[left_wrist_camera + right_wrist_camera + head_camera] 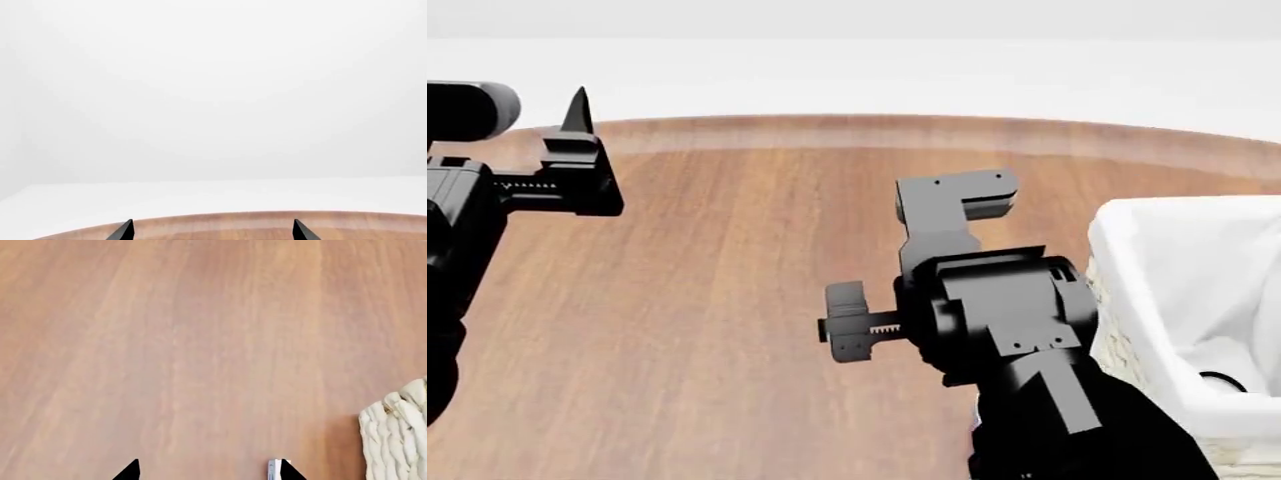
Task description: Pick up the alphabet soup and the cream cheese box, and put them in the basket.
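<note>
My right gripper (208, 471) hangs open over the wooden table (721, 300), with a thin white edge beside one fingertip, perhaps the cream cheese box (272, 470). I judge it light and stiff; I would pinch its long sides. My left gripper (212, 231) is open too. The basket (1121, 290) stands at my right; the soup can is not visible.

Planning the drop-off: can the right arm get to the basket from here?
Probably yes. The right claw hangs over the table beside the basket, and nothing visible stands between them.
</note>
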Controlling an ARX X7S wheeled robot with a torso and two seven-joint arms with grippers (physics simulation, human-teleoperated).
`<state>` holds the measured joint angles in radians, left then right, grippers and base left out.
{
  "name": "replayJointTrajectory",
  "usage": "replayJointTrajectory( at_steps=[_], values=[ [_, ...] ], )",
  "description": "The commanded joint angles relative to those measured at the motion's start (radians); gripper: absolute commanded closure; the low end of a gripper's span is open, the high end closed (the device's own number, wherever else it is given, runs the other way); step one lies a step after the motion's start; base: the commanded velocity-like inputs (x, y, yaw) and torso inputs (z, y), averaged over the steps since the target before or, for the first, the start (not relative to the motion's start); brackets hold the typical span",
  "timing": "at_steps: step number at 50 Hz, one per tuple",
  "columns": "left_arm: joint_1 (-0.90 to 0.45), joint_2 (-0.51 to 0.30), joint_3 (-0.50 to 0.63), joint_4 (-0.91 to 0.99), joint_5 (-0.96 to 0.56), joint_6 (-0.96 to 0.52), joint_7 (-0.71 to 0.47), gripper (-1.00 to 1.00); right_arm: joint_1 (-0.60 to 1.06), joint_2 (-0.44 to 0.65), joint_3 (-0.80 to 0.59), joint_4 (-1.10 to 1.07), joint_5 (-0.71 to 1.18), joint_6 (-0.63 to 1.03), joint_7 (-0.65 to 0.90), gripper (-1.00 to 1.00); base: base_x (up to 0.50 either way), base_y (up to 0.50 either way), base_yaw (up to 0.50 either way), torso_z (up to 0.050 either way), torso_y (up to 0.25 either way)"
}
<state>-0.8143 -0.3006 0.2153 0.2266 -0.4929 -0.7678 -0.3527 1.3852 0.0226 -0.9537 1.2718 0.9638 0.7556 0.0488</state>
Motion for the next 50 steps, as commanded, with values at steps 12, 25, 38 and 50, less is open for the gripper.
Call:
replayJointTrajectory(
  at_steps=[12, 25, 38, 50],
  values=[
    [0.001, -0.004, 0.007, -0.010, -0.003, 0.011, -0.001, -1.00, -0.060, -0.021, 0.335, 0.037, -0.318, 0.043, 0.026, -1.00, 0.00, 0.00, 0.00, 0.000, 0.000],
    [-0.002, -0.007, 0.007, -0.019, -0.005, 0.017, -0.001, -1.00, -0.090, -0.022, 0.530, 0.037, -0.522, 0.068, 0.038, -1.00, 0.00, 0.00, 0.00, 0.000, 0.000],
    [0.005, -0.010, 0.010, -0.030, -0.004, 0.029, 0.001, -1.00, -0.098, -0.022, 0.587, 0.037, -0.600, 0.082, 0.056, -1.00, 0.00, 0.00, 0.00, 0.000, 0.000],
    [0.006, -0.011, 0.014, -0.035, -0.005, 0.035, -0.001, -1.00, -0.106, -0.020, 0.712, 0.037, -0.733, 0.087, 0.052, -1.00, 0.00, 0.00, 0.00, 0.000, 0.000]
  ],
)
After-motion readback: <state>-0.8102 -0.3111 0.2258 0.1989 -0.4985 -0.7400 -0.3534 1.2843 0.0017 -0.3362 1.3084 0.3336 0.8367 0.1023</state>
